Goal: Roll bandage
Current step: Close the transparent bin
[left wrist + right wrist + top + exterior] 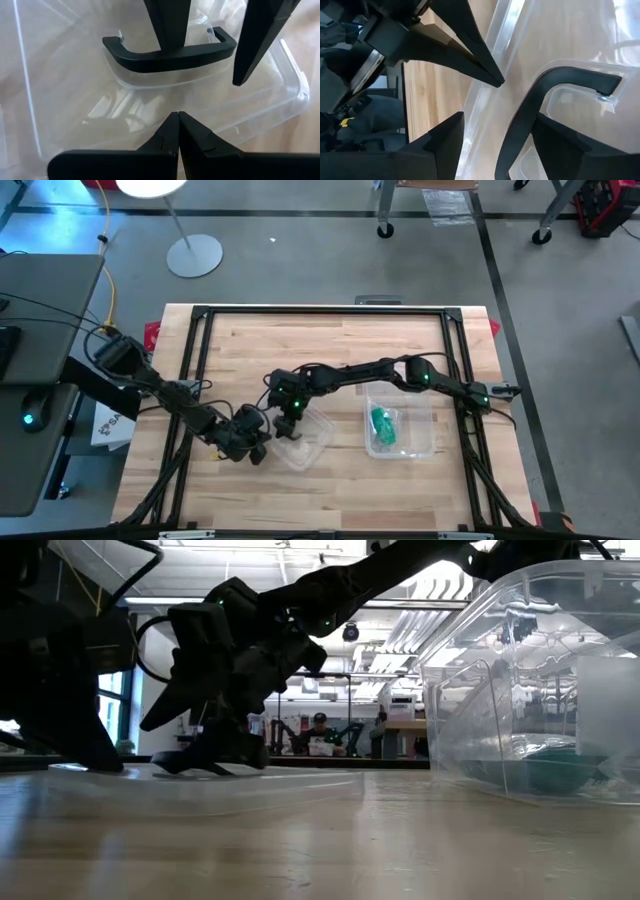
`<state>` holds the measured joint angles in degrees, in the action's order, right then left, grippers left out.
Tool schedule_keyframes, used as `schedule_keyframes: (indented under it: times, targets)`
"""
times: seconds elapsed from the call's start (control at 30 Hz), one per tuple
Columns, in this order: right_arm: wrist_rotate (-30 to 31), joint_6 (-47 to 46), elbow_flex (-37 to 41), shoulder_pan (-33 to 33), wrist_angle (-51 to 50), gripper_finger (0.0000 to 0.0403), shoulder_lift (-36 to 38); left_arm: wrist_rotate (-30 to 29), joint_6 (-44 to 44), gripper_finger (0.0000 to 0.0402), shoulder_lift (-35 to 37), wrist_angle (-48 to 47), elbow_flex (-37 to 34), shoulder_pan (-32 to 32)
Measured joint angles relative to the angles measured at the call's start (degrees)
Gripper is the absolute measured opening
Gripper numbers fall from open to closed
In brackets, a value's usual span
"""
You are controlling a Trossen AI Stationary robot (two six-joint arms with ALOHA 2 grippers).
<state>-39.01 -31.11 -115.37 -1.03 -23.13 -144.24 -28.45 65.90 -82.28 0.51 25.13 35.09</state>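
The green bandage (382,428) lies crumpled on the floor of a clear plastic box (425,415) at the table's right middle; the low view shows the bandage (560,768) through the box wall. The box's clear lid (310,445) lies flat on the table left of it, its black handle (170,52) up. My right gripper (290,425) reaches over the lid, open, with one finger (165,25) on each side of the handle's bar. My left gripper (255,448) is shut, its tips (177,116) over the lid's left edge. My right gripper slants down from the table's right, its fingers across the handle's bar (530,105), which lies close beside one finger (565,150). I cannot tell whether it touches. My left gripper points its shut tips at the lid's rim (492,95). I cannot tell whether it touches.
A black frame (320,312) runs around the tabletop. Bare wood lies near the front edge (330,500) and at the far side. A person sits in the room beyond the table (318,735).
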Motion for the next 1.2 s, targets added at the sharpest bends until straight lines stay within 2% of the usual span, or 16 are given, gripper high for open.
schedule_keyframes:
  times: [0.33, 0.57, 0.67, 0.87, 1.03, 1.2]
  targets:
    - [-0.16, -0.02, 0.07, -0.27, -0.36, 0.0217, -0.04, -4.67, -6.13, 0.0000, -1.95, 1.09, 0.07, -0.89]
    - [-1.73, 0.10, 0.07, -0.56, -0.04, 0.0217, -0.07, -5.14, -9.54, 0.0000, -1.06, 3.07, -0.04, -1.00]
    - [-3.33, 0.11, 0.07, -0.41, 0.76, 0.0217, -0.07, -4.19, -8.84, 0.0000, 0.17, 2.76, 0.18, 0.14]
    - [-3.53, -2.00, 0.04, 0.69, 3.24, 0.0217, -0.09, -4.30, -1.90, 0.0000, 0.51, -0.44, 0.33, 5.09]
    - [-4.06, -4.53, 0.07, 2.34, 6.26, 0.0217, -0.07, -3.29, -2.43, 0.0000, 1.07, -0.73, 1.97, 6.66]
    - [-3.17, -6.10, 0.11, 2.84, 7.63, 0.0217, -0.08, -4.88, -4.20, 0.0000, 1.06, -1.44, 1.86, 5.10]
